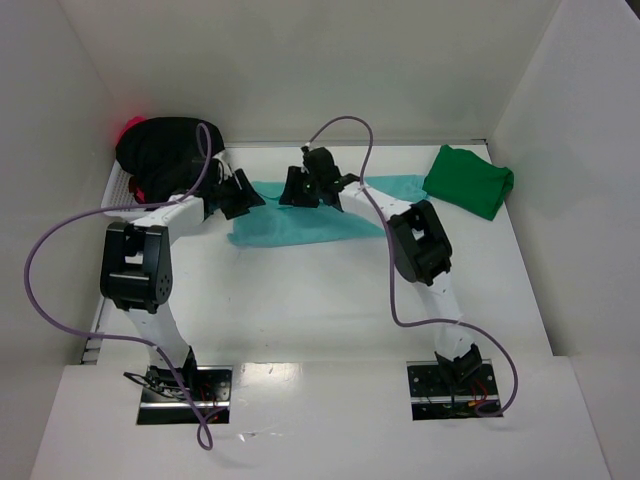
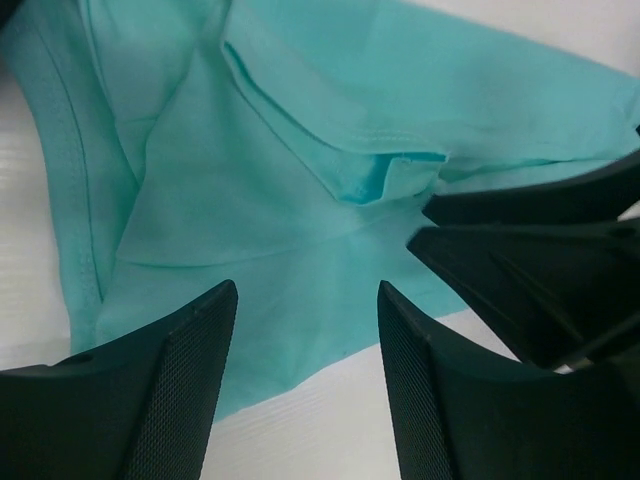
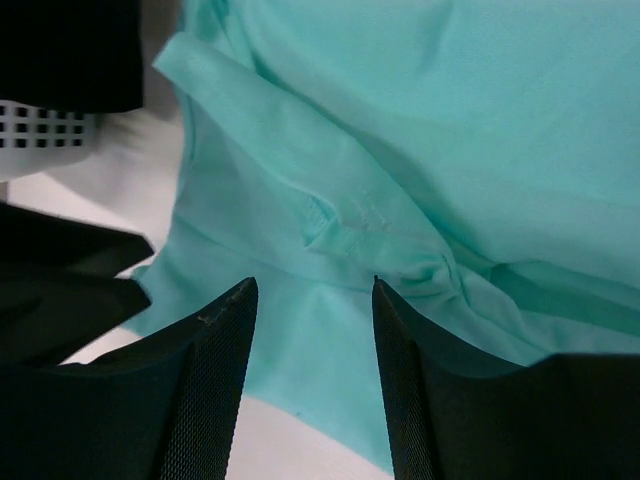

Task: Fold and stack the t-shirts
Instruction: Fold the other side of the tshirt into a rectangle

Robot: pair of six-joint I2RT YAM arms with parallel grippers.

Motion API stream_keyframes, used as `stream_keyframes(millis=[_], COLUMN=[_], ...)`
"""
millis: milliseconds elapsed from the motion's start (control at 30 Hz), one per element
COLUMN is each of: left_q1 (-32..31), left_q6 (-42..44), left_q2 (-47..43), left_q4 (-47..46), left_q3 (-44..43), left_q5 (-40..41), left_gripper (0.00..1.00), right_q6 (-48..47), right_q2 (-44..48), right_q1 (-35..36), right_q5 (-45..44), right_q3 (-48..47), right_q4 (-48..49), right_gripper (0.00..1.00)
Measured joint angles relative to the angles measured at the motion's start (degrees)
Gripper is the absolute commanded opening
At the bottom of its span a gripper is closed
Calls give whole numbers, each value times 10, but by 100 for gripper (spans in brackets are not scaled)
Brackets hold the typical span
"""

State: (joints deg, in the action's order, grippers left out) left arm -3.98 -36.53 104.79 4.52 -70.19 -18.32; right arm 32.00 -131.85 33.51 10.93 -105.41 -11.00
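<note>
Left gripper [image 2: 305, 290] and right gripper [image 3: 314, 282] hang with fingers apart, gripping nothing, over the light teal t-shirt [image 1: 300, 228]. It lies rumpled, with loose overlapping folds, at the far middle of the table [image 1: 330, 310].

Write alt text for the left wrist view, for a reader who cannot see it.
A rumpled light teal t-shirt lies on the white table, filling most of the view. The left gripper stands open over its edge, and the right gripper shows at the right side.
</note>
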Motion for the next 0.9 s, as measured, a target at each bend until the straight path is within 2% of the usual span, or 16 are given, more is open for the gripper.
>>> stream_keyframes(millis=[200,300,533,667,900], left_q1=[-3,-3,-5,-10,-20], left_q6=[0,0,1,1,1], left_q2=[0,1,17,27,41], left_q4=[-1,-1,-4,-4,-3], left_q3=[2,2,7,24,33], left_q5=[-1,-2,4,15,26], left_gripper=[65,65,58,57,56], right_q6=[-11,-15,-19,-19,-24], right_q2=[-48,-55,-86,-105,-141], right_q1=[6,6,6,6,6], right_q5=[-33,-47,-69,-74,-82], right_q3=[-61,-73,-136,-155,-208], right_q4=[-43,-52,-73,-81,-107], right_gripper=[56,52,33,19,6])
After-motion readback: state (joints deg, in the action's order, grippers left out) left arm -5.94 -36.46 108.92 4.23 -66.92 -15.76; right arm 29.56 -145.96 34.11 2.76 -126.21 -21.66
